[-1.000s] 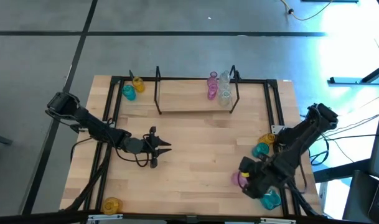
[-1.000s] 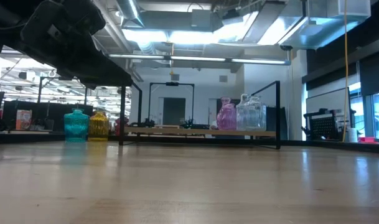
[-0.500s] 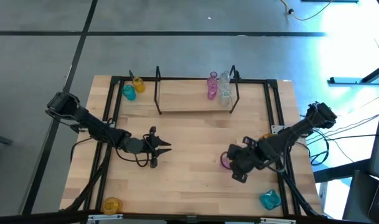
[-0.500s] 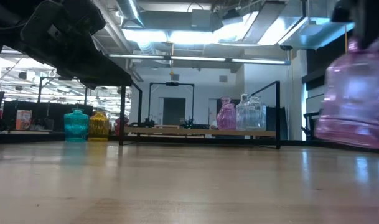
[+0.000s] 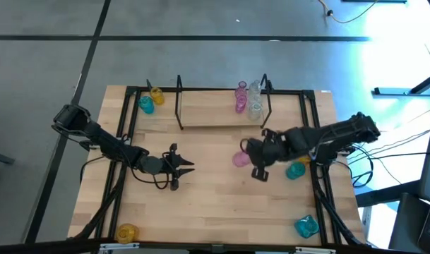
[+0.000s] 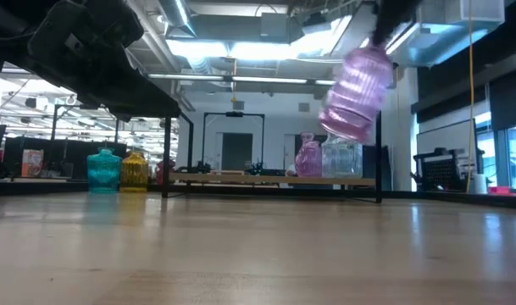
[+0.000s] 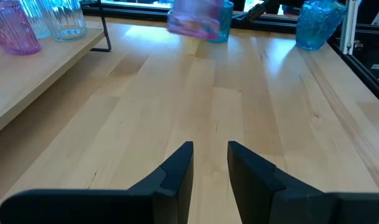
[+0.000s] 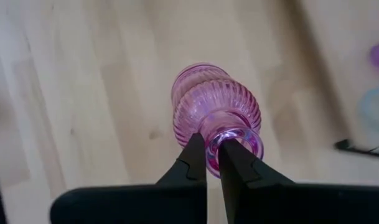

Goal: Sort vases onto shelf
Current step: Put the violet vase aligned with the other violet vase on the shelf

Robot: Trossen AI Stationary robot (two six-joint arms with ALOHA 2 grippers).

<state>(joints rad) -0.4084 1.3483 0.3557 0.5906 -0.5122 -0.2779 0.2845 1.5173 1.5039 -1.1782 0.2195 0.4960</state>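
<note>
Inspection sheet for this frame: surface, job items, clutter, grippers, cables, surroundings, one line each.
Surface: light-wood tabletop with black rails.
Job's things: low wooden shelf with black wire uprights carries a pink glass vase and clear glass vases at its right end; a teal vase and a yellow vase stand left of the shelf; another yellow vase at the near-left corner; two teal vases on the right.
Clutter: nothing seen.
Grippers: right gripper shut on the rim of a ribbed pink glass vase, lifted off the table; left gripper empty, fingers slightly apart.
Cables: beside the right arm.
Surroundings: grey floor; no people.
</note>
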